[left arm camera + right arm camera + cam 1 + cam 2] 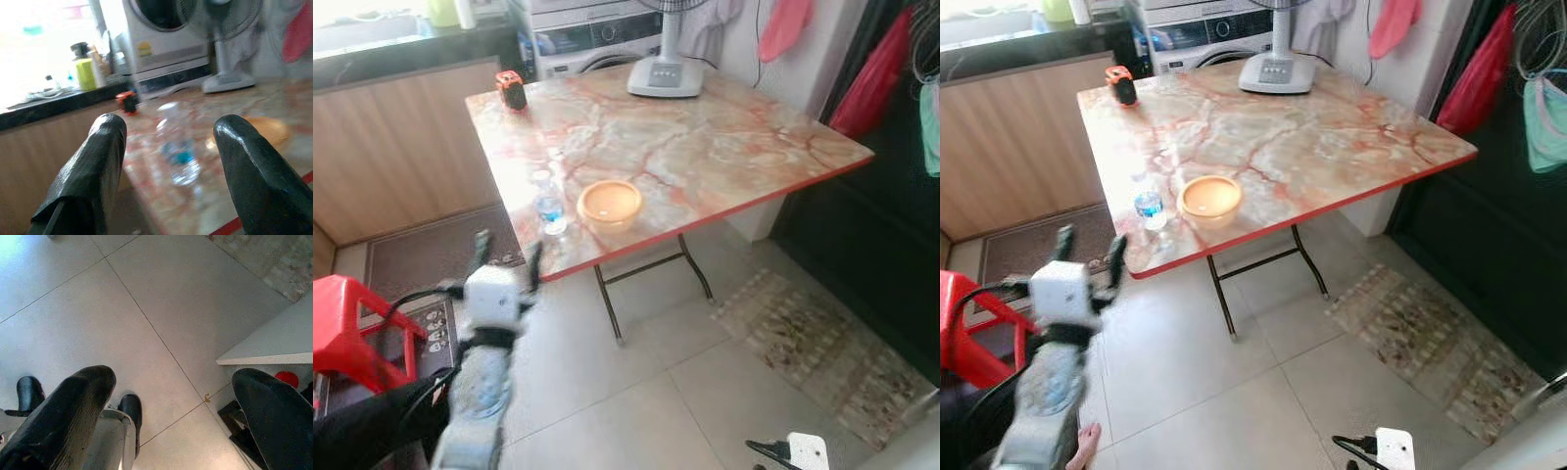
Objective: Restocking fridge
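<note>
A small clear plastic water bottle (548, 204) with a blue label stands upright near the front edge of the marble-patterned, red-rimmed tabletop (705, 147), close to its front left corner. Just beside it, nearer the middle of that edge, sits a shallow orange plastic bowl (609, 204); whether the two touch cannot be told. At the far left corner stands a small orange-and-black object (511, 89), and a white pedestal fan base (665, 75) rests along the far edge.

The left tool (509, 257) is raised in front of the tabletop's front left corner, short of the bottle, its two black fingers spread wide with nothing between them. The left wrist view looks between those fingers at the bottle, blurred, with the bowl behind it.

The right tool (176, 406) hangs low over the grey tiled floor (146, 298), its fingers also wide apart and empty.

A red plastic stool (347, 328) stands on the floor at the left, and a patterned rug (822, 343) lies to the right of the folding table legs. A white washing machine (597, 39) stands behind the tabletop.
</note>
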You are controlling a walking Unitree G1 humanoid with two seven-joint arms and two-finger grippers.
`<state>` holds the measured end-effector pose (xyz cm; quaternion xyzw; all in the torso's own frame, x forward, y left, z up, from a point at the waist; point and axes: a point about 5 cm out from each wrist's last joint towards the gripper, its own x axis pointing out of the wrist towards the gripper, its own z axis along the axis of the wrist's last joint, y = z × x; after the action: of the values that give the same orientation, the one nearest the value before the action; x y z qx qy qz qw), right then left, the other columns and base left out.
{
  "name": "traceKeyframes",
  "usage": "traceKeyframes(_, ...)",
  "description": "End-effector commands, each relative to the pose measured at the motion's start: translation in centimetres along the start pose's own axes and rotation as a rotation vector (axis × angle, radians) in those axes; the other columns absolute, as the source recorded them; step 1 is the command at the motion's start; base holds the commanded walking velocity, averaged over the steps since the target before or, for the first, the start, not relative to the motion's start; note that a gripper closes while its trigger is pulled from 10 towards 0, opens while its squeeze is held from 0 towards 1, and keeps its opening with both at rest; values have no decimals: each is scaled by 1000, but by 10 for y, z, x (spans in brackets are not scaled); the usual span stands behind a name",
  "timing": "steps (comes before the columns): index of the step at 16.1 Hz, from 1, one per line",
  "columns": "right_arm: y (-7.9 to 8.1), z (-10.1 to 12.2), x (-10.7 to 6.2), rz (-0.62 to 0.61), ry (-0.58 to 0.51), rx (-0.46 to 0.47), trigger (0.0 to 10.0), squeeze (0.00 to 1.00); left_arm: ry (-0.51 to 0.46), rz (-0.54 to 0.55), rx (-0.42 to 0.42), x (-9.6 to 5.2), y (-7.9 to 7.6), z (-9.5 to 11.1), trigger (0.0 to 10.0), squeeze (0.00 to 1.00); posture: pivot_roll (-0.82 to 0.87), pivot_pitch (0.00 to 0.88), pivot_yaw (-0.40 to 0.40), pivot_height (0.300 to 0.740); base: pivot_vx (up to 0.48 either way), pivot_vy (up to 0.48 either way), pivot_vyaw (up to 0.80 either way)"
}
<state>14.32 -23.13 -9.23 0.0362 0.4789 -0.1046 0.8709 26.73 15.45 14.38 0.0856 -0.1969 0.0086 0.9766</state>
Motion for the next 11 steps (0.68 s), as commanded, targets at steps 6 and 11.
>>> traceKeyframes(6, -2, -4, -1, 8, 4, 11, 10000, 0, 38, 63, -113, 6, 8, 14, 10000, 0, -25, 4, 33, 740, 85, 0, 0)
traceKeyframes(11, -1, -2, -1, 18, 6, -2, 10000, 0, 51, 49, -120, 10, 7, 20, 10000, 0, -29, 10, 30, 740, 262, 0, 0)
